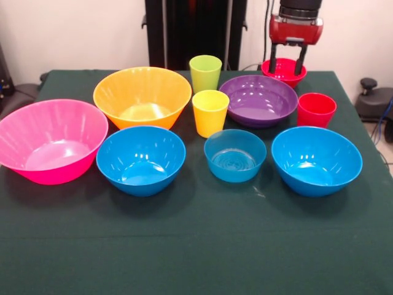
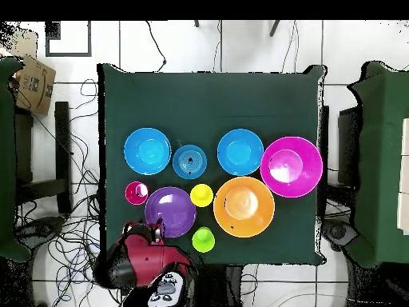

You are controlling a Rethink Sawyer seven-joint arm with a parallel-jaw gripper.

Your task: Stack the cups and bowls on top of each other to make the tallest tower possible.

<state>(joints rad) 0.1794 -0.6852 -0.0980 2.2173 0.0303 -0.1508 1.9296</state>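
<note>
My gripper is open, its fingers straddling the small red bowl at the far right. Beside that bowl are the purple bowl and the red cup. The lime green cup stands behind the yellow cup. The orange bowl and the pink bowl sit to the left. In front lie two blue bowls with the small translucent blue bowl between them. Each piece stands by itself; no tower is in view. In the overhead view the arm covers the small red bowl.
A dark green cloth covers the table. Other green-covered tables stand at both sides of the table, and cables lie on the tiled floor around it. A cardboard box sits at the upper left in the overhead view.
</note>
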